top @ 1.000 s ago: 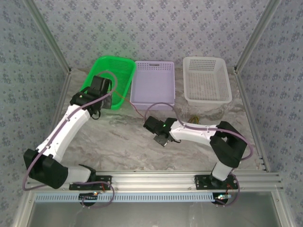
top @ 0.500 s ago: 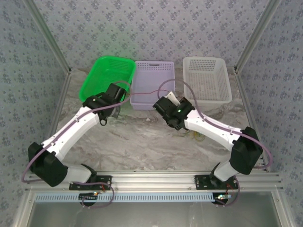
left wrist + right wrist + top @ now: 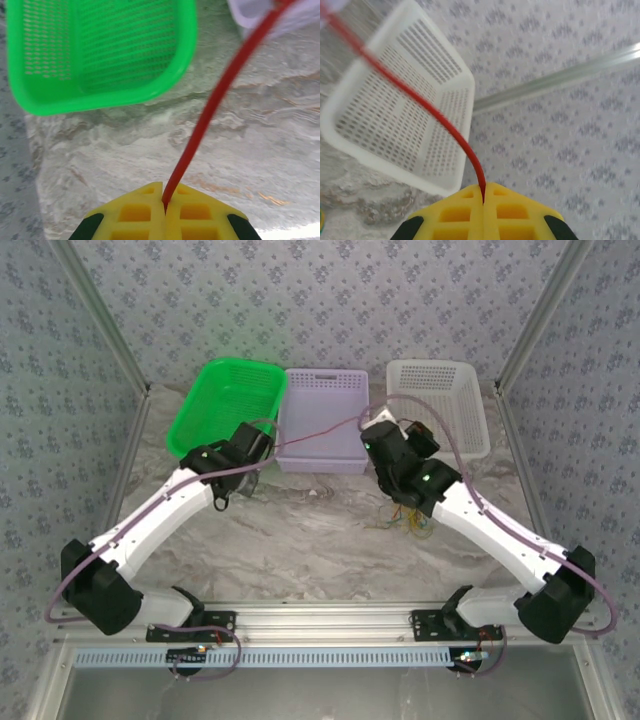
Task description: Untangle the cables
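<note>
Top external is showing the red cable (image 3: 320, 430) running lengthwise between left end effector (image 3: 164, 200) and right end effector (image 3: 483, 192), both clamping it; other cables (image 3: 412, 522) are lying just below the right.

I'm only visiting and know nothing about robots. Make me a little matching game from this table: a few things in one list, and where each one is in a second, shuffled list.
Things
1. green basket
2. purple basket
3. white basket
4. red cable

Places
A. middle of the basket row
B. pinched in the left gripper and the right gripper
C. right end of the row
D. left end of the row

Pairs: 1-D, 2-A, 3-C, 4-B
</note>
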Motion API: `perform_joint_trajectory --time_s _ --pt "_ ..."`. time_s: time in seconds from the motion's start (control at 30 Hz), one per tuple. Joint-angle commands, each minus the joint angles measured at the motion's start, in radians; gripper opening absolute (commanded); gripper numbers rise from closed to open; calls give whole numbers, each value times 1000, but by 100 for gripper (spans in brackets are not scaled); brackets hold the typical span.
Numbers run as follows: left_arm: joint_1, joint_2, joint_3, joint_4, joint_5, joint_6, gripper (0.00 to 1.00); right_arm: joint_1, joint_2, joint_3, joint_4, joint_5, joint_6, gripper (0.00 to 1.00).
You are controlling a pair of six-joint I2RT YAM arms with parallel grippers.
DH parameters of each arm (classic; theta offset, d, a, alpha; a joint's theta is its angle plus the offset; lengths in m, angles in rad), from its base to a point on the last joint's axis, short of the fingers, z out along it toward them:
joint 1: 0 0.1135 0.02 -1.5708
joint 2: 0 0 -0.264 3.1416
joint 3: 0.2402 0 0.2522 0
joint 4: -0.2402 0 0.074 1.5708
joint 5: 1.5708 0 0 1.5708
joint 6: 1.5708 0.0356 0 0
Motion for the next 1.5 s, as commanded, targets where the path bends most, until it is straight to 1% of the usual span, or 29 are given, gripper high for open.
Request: perform_joint_trajectory --time_s 0.0,0.1,0.17,0.27,0.33,0.37,0.4,0.43,0.47,0.53,0.6,0.63,0.77,0.8,0.83,0.93,0.97,1.0,1.1,1.17,1.27,1.37,1.47 --pt "-13 -48 -29 61 115 -26 0 32 28 30 26 -45 -75 0" --pt "-12 -46 -38 79 110 -53 0 19 50 131 -64 -85 29 0" --pt "-5 -30 -25 74 108 -69 0 2 74 219 -146 -147 114 0" --pt "8 -11 -6 73 106 -87 0 -8 121 319 -204 -223 176 0" --pt "42 -6 1 74 127 -113 0 -14 172 397 -258 -260 232 0" --pt "68 -6 6 77 159 -128 0 -22 205 444 -300 -296 270 0" --pt "98 -5 12 83 194 -141 0 -31 231 484 -336 -364 305 1" --pt "136 -7 24 91 241 -159 0 -41 259 523 -367 -429 344 8" --pt "175 -9 41 99 285 -173 0 -49 280 547 -376 -477 376 12" --pt "248 -8 100 104 359 -197 0 -44 297 565 -360 -522 404 13" --pt "313 -3 179 102 407 -212 0 -30 299 568 -328 -556 425 14" --pt "350 2 224 105 446 -219 0 -25 301 573 -317 -577 441 16" --pt "487 53 372 132 579 -299 0 -20 321 622 -330 -689 506 41" --pt "523 76 407 136 610 -328 0 -19 320 625 -339 -706 524 45" --pt "549 99 436 139 635 -351 0 -17 312 622 -343 -714 541 46" --pt "622 164 506 177 722 -447 0 -10 240 547 -325 -734 599 48" --pt "641 178 505 215 762 -483 0 -5 205 509 -309 -744 615 48" --pt "658 189 503 288 792 -515 0 2 167 468 -289 -746 631 48" --pt "700 230 522 400 840 -606 0 26 70 353 -250 -745 673 49" --pt "716 270 560 441 853 -646 0 38 20 300 -241 -739 693 49" --pt "718 339 623 472 858 -676 0 59 -39 241 -238 -716 715 49" --pt "723 404 671 486 870 -701 0 78 -77 203 -242 -700 733 49" --pt "727 438 699 497 870 -708 0 99 -103 177 -247 -687 745 50"
